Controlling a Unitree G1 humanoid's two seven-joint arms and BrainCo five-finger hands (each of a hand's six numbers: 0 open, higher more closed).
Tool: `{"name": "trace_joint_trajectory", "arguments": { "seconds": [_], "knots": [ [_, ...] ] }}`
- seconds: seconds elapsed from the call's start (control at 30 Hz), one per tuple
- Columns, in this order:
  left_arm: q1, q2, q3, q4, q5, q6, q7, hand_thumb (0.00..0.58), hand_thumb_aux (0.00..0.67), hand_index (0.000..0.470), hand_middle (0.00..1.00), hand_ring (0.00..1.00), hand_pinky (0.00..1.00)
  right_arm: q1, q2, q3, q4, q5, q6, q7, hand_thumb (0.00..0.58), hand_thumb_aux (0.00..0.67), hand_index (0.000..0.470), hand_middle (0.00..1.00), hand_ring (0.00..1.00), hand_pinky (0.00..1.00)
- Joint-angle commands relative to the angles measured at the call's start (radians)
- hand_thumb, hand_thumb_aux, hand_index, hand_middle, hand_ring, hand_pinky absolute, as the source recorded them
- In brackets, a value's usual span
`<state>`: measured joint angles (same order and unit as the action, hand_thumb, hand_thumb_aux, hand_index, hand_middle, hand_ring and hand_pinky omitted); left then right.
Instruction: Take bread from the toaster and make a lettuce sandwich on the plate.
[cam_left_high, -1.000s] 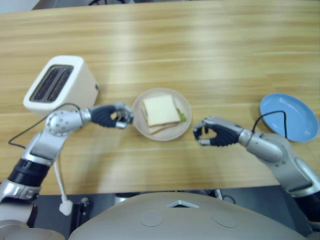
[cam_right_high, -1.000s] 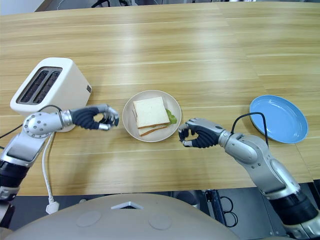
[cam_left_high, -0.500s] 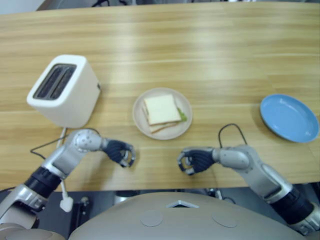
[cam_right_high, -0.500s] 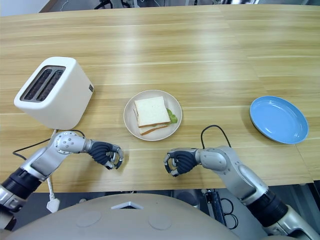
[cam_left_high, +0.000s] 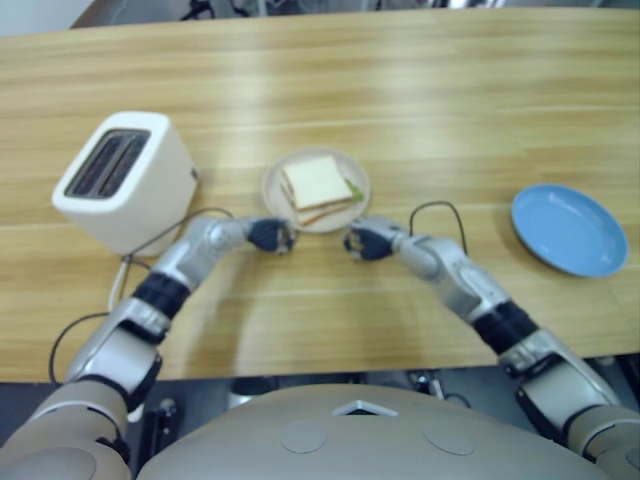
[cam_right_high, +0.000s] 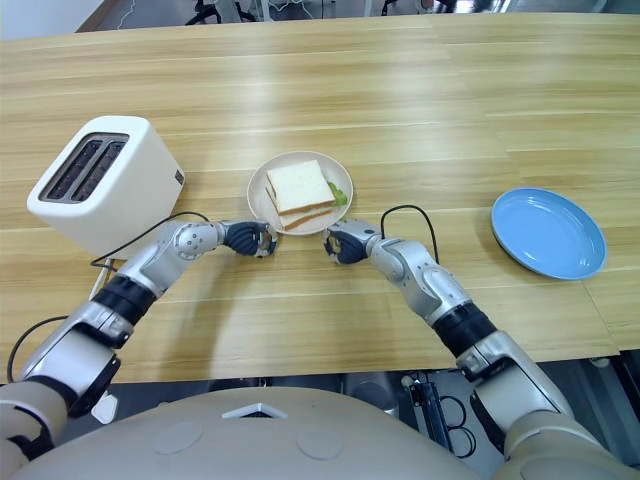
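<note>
A sandwich (cam_right_high: 301, 191) of two white bread slices with green lettuce (cam_right_high: 340, 197) showing at its right edge lies on the cream plate (cam_right_high: 260, 184) at the table's middle. The white toaster (cam_right_high: 103, 182) stands to the left, both slots dark. My left hand (cam_right_high: 250, 239) rests on the table just below the plate's left edge, fingers curled, holding nothing. My right hand (cam_right_high: 345, 243) sits just below the plate's right edge, fingers curled, holding nothing. Neither hand touches the sandwich.
A blue plate (cam_right_high: 547, 233) lies at the right, near the table's front edge. A black cable (cam_right_high: 405, 212) loops above my right forearm. The toaster's cord (cam_right_high: 140, 238) runs down the left over the table's edge. Bare wood stretches behind the plates.
Both hands first drew back toward the table's front edge, then came forward again to just below the cream plate. Both stay curled. The view has shifted a little.
</note>
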<state>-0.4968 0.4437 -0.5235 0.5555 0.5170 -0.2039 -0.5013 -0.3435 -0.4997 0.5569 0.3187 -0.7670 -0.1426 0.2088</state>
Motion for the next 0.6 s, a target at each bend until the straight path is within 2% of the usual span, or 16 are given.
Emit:
{"name": "trace_joint_trajectory", "arguments": {
  "seconds": [0.03,0.1,0.13,0.17,0.2,0.23,0.27,0.3,0.33,0.43,0.53,0.6],
  "knots": [
    [-0.048,-0.021,-0.003,0.13,0.05,-0.018,0.101,0.58,0.67,0.46,1.0,1.0,1.0,-0.077,0.03,0.028,0.159,-0.071,-0.054,-0.139,0.58,0.67,0.46,1.0,1.0,1.0],
    [-0.066,-0.024,0.001,0.162,0.06,-0.031,0.139,0.579,0.649,0.446,1.0,1.0,1.0,-0.092,0.041,0.031,0.206,-0.076,-0.075,-0.176,0.58,0.67,0.46,1.0,1.0,1.0],
    [-0.071,-0.022,0.006,0.166,0.06,-0.038,0.153,0.549,0.515,0.354,1.0,1.0,1.0,-0.091,0.043,0.031,0.213,-0.077,-0.08,-0.186,0.58,0.67,0.46,1.0,1.0,1.0],
    [-0.072,-0.013,0.007,0.158,0.065,-0.04,0.163,0.187,0.118,0.081,1.0,1.0,1.0,-0.088,0.041,0.031,0.212,-0.079,-0.086,-0.194,0.58,0.67,0.46,1.0,1.0,1.0],
    [-0.07,-0.004,0.008,0.147,0.069,-0.041,0.166,0.187,0.118,0.081,1.0,1.0,1.0,-0.084,0.039,0.031,0.205,-0.081,-0.09,-0.201,0.58,0.67,0.46,1.0,1.0,1.0],
    [-0.062,0.012,0.011,0.121,0.072,-0.043,0.16,0.0,0.0,0.0,1.0,1.0,1.0,-0.076,0.033,0.029,0.187,-0.081,-0.094,-0.207,0.58,0.67,0.46,0.94,0.94,0.94],
    [-0.049,0.029,0.022,0.086,0.061,-0.044,0.146,0.0,0.0,0.0,0.0,0.0,0.0,-0.067,0.026,0.021,0.163,-0.075,-0.1,-0.212,0.517,0.449,0.308,0.0,0.0,0.0],
    [-0.026,0.046,0.047,0.032,0.026,-0.044,0.116,0.0,0.0,0.0,0.0,0.0,0.0,-0.052,0.016,0.006,0.13,-0.058,-0.108,-0.21,0.398,0.294,0.202,0.0,0.0,0.0],
    [0.002,0.061,0.08,-0.032,-0.025,-0.038,0.082,0.0,0.0,0.0,0.0,0.0,0.0,-0.035,0.004,-0.013,0.092,-0.033,-0.116,-0.2,0.0,0.0,0.0,0.0,0.0,0.0],
    [0.099,0.077,0.215,-0.272,-0.218,0.019,0.001,0.0,0.0,0.0,0.0,0.0,0.0,0.042,-0.019,-0.12,-0.059,0.151,-0.15,-0.123,0.0,0.0,0.0,0.0,0.0,0.0],
    [0.165,0.026,0.358,-0.463,-0.397,0.085,0.018,0.0,0.0,0.0,0.0,0.0,0.0,0.103,-0.006,-0.259,-0.173,0.359,-0.154,-0.084,0.0,0.0,0.0,0.0,0.0,0.0],
    [0.194,-0.035,0.439,-0.541,-0.498,0.133,0.063,0.0,0.0,0.0,0.0,0.0,0.0,0.129,0.05,-0.365,-0.212,0.55,-0.146,-0.067,0.0,0.0,0.0,0.0,0.0,0.0]
  ]
}}
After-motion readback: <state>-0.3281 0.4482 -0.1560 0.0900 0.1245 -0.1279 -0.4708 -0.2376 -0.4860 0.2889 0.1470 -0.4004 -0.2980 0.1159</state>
